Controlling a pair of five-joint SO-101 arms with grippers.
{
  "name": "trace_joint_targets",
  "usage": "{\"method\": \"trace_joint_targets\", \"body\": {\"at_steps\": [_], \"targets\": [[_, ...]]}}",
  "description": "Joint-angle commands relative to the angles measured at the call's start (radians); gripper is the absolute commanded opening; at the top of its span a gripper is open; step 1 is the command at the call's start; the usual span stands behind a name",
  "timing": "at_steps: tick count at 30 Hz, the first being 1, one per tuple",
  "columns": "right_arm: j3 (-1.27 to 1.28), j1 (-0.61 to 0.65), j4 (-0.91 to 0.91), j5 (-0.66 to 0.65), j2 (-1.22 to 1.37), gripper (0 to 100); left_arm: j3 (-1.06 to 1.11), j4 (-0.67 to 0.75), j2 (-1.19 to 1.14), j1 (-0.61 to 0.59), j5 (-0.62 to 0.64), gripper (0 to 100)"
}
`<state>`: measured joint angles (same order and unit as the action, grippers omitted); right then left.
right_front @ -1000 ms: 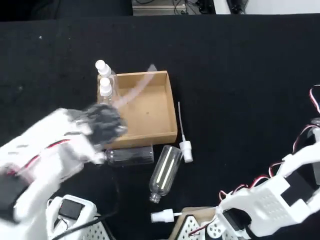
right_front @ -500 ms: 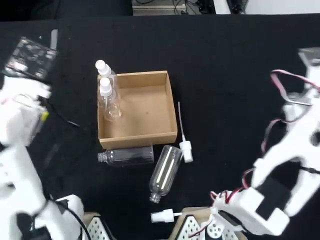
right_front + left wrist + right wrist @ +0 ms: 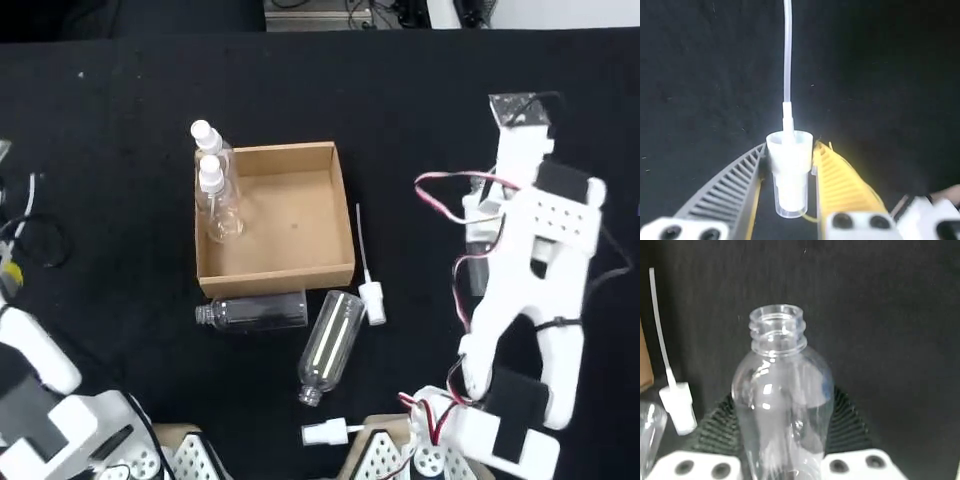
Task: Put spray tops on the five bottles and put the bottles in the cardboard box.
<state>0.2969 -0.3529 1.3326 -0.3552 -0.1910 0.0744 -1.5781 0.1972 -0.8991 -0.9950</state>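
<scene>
Bottle and top are each held in a tool, well apart, seemingly ready to be joined. One clear plastic bottle [image 3: 781, 390] sits low centre in the right wrist view. The right tool [image 3: 786, 407] is clamped on its body with black ribbed fingers, leaving the threaded open neck free. Its long axis runs up the frame, mouth pointing away from the tool.

A white spray top [image 3: 789, 172] is pinched by its head in the left tool [image 3: 790, 150], between a grey and a yellow finger. Its thin tube points straight up the frame, probably so the tube can enter a neck first.

In the high view, a brown cardboard box [image 3: 290, 225] left of centre holds two capped bottles [image 3: 215, 190] along its left wall. Below it on the black bench [image 3: 450, 100] lie one uncapped bottle [image 3: 255, 312] crosswise and a second uncapped bottle [image 3: 328, 345] slanted. One loose spray top [image 3: 372, 300] lies just right of the box, another loose top [image 3: 325, 433] at the bottom edge.
</scene>
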Motion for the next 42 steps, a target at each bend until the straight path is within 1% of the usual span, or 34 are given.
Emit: {"method": "trace_joint_targets", "body": {"at_steps": [1, 3, 5, 7, 11, 16, 18, 19, 21, 24, 25, 26, 28, 31, 33, 36, 39, 42], "targets": [[0.111, 0.023, -0.146, 0.078, -0.068, 1.0, 0.196, 0.25, 0.0, -0.031, -0.041, 11], [0.182, 0.041, -0.209, 0.104, -0.07, 1.0, 0.298, 0.331, 0.005, -0.028, -0.132, 11], [0.259, 0.061, -0.281, 0.132, -0.076, 1.0, 0.375, 0.37, 0.005, -0.025, -0.212, 11], [0.331, 0.084, -0.362, 0.169, -0.076, 1.0, 0.417, 0.399, 0.005, -0.025, -0.253, 12], [0.444, 0.104, -0.503, 0.193, -0.076, 1.0, 0.433, 0.456, 0.0, -0.033, -0.255, 13], [0.527, 0.11, -0.577, 0.196, -0.076, 1.0, 0.427, 0.459, 0.0, -0.024, -0.261, 29], [0.545, 0.11, -0.598, 0.196, -0.076, 1.0, 0.417, 0.46, 0.005, -0.012, -0.262, 28], [0.556, 0.112, -0.606, 0.196, -0.076, 1.0, 0.397, 0.448, 0.005, -0.008, -0.259, 27], [0.581, 0.112, -0.631, 0.196, -0.076, 1.0, 0.332, 0.381, 0.006, -0.012, -0.255, 25], [0.607, 0.112, -0.663, 0.196, -0.076, 1.0, 0.217, 0.199, 0.006, -0.048, -0.249, 24], [0.608, 0.112, -0.666, 0.196, -0.076, 1.0, 0.193, 0.143, 0.006, -0.064, -0.229, 24], [0.608, 0.112, -0.666, 0.196, -0.076, 1.0, 0.176, 0.098, 0.003, -0.076, -0.196, 24], [0.605, 0.114, -0.666, 0.196, -0.076, 1.0, 0.18, 0.104, -0.006, -0.096, -0.094, 24], [0.605, 0.114, -0.666, 0.196, -0.076, 1.0, 0.286, 0.238, 0.005, -0.11, 0.15, 24], [0.605, 0.114, -0.666, 0.196, -0.076, 1.0, 0.354, 0.336, 0.006, -0.11, 0.347, 24], [0.607, 0.114, -0.666, 0.196, -0.076, 1.0, 0.414, 0.404, 0.006, -0.105, 0.643, 24], [0.608, 0.114, -0.666, 0.196, -0.076, 1.0, 0.444, 0.391, 0.006, -0.068, 0.919, 24], [0.608, 0.114, -0.666, 0.196, -0.076, 1.0, 0.446, 0.365, 0.006, -0.047, 1.24, 24]]}}
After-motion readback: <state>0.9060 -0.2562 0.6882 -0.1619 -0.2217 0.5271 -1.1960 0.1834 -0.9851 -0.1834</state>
